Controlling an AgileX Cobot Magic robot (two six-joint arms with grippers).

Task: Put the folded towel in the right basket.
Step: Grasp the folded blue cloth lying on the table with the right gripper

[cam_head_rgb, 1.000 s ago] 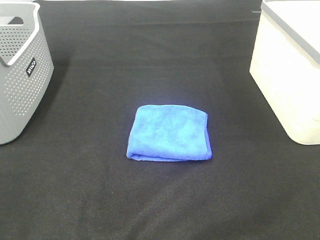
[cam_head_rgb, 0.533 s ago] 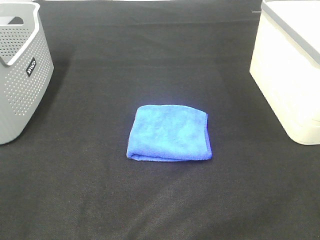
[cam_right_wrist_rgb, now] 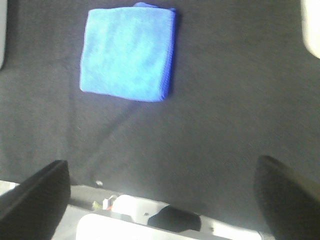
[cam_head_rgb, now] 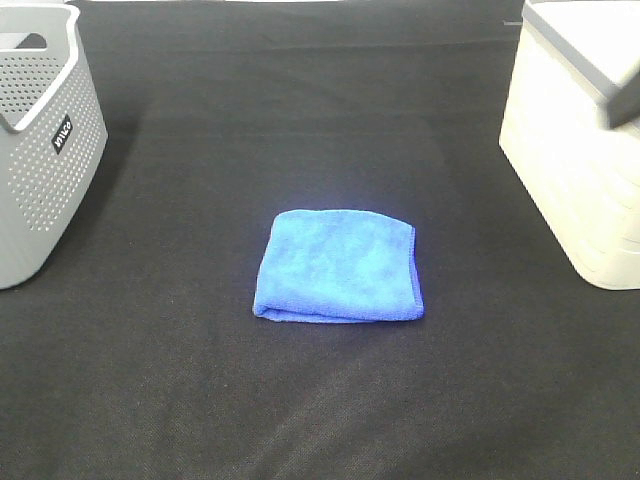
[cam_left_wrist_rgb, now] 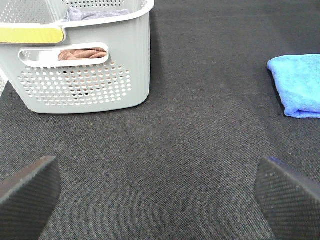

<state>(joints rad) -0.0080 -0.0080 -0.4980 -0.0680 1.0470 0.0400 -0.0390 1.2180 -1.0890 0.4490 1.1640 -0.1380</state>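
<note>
A folded blue microfibre towel point(cam_head_rgb: 338, 266) lies flat in the middle of the black fabric-covered tabletop point(cam_head_rgb: 300, 120). It is folded into a rough square, with its layered edges showing along the near side and the right side in the high view. Nothing touches it.

A cream-white plastic basket point(cam_head_rgb: 570, 170) with a grey rim stands at the right edge of the tabletop, well apart from the towel. At the left edge stands a grey perforated plastic basket point(cam_head_rgb: 40, 160) with a small black label on its side, equally far from the towel.

The left hand point(cam_left_wrist_rgb: 157, 185) hangs over bare tabletop with its two dark fingers point(cam_left_wrist_rgb: 27, 195) spread wide and nothing between them. Ahead of it is the grey basket, where a brown cloth point(cam_left_wrist_rgb: 82, 53) shows through the handle slot and a grey cloth point(cam_left_wrist_rgb: 95, 14) lies above it. The towel appears at the right edge of this view.

The right hand point(cam_right_wrist_rgb: 160, 172) is also spread wide and empty, its fingers point(cam_right_wrist_rgb: 290, 200) at the two lower corners of its view. It sits high above the tabletop, with the towel ahead of it and not between the fingers.
</note>
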